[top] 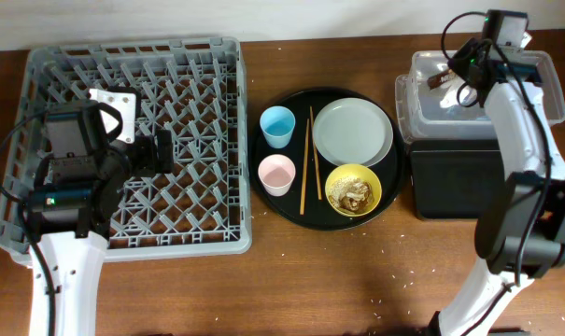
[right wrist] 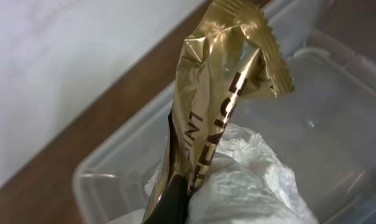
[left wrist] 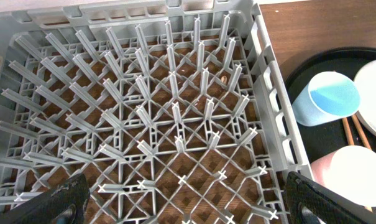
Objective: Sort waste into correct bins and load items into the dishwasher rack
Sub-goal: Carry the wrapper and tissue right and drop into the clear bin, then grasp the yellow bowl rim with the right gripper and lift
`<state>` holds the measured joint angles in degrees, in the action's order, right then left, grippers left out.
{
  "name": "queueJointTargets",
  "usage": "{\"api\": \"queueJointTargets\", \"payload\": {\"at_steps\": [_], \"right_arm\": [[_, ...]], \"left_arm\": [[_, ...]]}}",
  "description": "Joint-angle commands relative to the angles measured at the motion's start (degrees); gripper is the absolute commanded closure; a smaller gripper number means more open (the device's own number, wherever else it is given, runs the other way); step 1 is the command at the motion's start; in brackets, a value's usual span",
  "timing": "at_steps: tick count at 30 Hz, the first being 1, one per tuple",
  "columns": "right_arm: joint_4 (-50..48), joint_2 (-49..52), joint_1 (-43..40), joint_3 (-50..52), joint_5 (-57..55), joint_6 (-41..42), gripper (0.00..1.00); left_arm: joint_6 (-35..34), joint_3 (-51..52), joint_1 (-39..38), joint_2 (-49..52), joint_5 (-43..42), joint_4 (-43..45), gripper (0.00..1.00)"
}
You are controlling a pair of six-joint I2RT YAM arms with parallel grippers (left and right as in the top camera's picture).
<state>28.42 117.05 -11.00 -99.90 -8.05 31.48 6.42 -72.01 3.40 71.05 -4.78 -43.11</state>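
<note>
Right gripper [top: 457, 75] hangs over the clear tub [top: 420, 110] at the far right corner of the table, and its white arm is stretched up from the near edge, with the wrist bent toward the left. The right wrist view shows it closed on the lower end of the Nescafe wrapper [right wrist: 220, 106]. Only one dark finger [right wrist: 173, 200] is visible, pressed against the foil. The wrapper stands up from this finger, creased and gold, above the inside of the tub. Crumpled white tissue [right wrist: 240, 177] touches the wrapper on its right side; I cannot tell whether the tissue is pinched as well or only lies in the tub.

Left gripper [left wrist: 184, 196] is held high over the dishwasher rack [top: 217, 65], pointing to the right, and its two black fingers are wide apart with nothing between them. Below it are only the upright grey pegs.

Between the rack and the tub sits the round black tray [top: 390, 191]. On it are the light-blue cup [top: 277, 126], the pink cup [top: 276, 175], the chopsticks [top: 306, 159], the plate [top: 353, 131] and the yellow bowl [top: 370, 201], which contains a crumpled gold wrapper. The shallow black tray [top: 455, 177] lies just in front of the clear tub, touching it or nearly so. All of these things are well apart from both grippers.
</note>
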Motion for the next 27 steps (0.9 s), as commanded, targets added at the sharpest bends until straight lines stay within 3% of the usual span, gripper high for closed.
{"api": "queueJointTargets", "payload": {"at_steps": [1,3,4,5,7,8,9,13,16,18,20,22,27], "right_arm": [[-0.39,1.25,0.04,0.24,-1.68,0.52,0.96],[-0.61,1.29,0.04,0.24,-1.68,0.50,0.96],[-0.85,1.29,0.02,0.24,-1.68,0.50,0.87],[-1.07,1.29,0.04,0.24,-1.64,0.48,0.58],[-1.03,1.09,0.04,0.22,-0.98,-0.44,0.22],[-0.98,0.72,0.04,0.22,0.66,-3.74,0.06],[-0.76,0.11,0.04,0.22,2.25,-6.25,0.01],[4.68,-7.32,0.11,0.17,12.85,-16.68,0.01],[12.63,-15.15,0.11,0.17,33.94,-22.36,0.02],[19.85,-18.78,0.72,0.20,41.68,-22.51,0.01],[28.48,-20.02,3.56,0.20,42.32,-23.63,0.05],[35.10,-19.58,8.00,0.63,40.11,-26.47,0.18],[36.48,-17.73,23.19,6.99,21.14,-26.14,0.34]], "left_arm": [[-0.33,-0.68,0.13,0.26,-1.03,0.13,0.00],[-0.33,-0.68,0.13,0.26,-1.03,0.13,0.00],[-0.33,-0.68,0.13,0.26,-1.03,0.13,0.00],[-0.33,-0.68,0.13,0.26,-1.03,0.13,0.00],[-0.33,-0.68,0.15,0.26,-1.03,0.13,0.00],[-0.33,-0.68,0.13,0.26,-1.03,0.13,0.00],[-0.31,-0.68,0.13,0.26,-1.03,0.13,0.00],[-0.33,-0.68,0.13,0.26,-1.03,0.13,0.00],[-0.31,-0.68,0.13,0.26,-1.03,0.13,0.00],[-0.33,-0.68,0.13,0.26,-1.03,0.13,0.00],[-0.33,-0.68,0.13,0.26,-1.03,0.13,0.00],[-0.33,-0.68,0.15,0.26,-1.03,0.13,0.00],[-0.33,-0.68,0.13,0.26,-1.03,0.13,0.00]]}}
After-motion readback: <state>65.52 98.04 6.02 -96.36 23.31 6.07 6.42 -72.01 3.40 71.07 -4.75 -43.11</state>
